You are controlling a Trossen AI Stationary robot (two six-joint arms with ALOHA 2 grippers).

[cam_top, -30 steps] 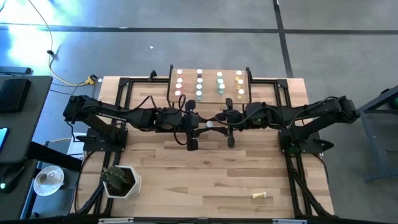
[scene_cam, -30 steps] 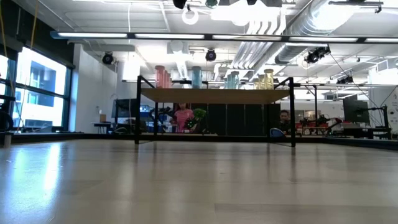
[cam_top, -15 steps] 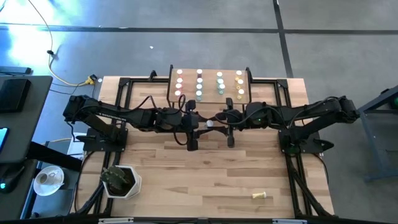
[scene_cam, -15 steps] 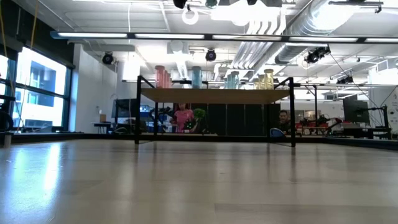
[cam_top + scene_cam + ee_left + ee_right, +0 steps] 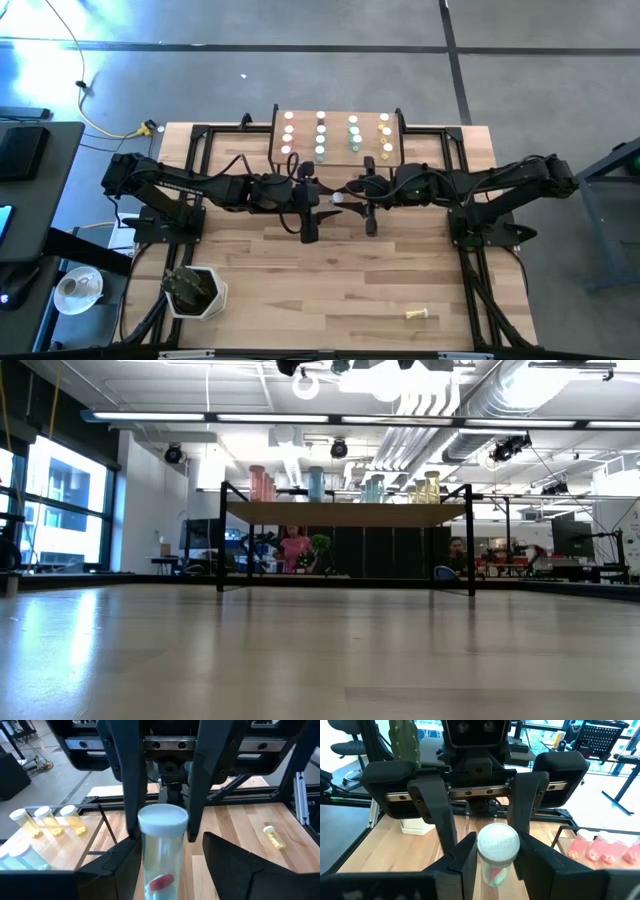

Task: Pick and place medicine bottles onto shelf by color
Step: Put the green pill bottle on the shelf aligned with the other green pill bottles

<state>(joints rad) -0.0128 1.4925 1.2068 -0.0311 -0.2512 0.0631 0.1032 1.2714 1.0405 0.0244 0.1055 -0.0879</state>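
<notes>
A small clear bottle with a white cap and red pills inside hangs in mid-air in front of the shelf, between my two grippers. My right gripper is shut on it. My left gripper is open, its fingers standing on either side of the bottle's body end. The shelf carries several bottles in four columns: pink, blue, green, yellow. My right gripper pinches the bottle's white cap end between its two fingers. It comes level from the table's right, with the fingers lying across the bottle. The bottle is upright, its body pointing down, lifted clear of the table.
A yellow bottle lies on its side on the tabletop near the front right. A white pot with a cactus stands at the front left. Black frame rails run along both sides of the table.
My left gripper has opened and let go of the bottle's body end without moving away. The bottle stays upright in the right gripper's hold.
</notes>
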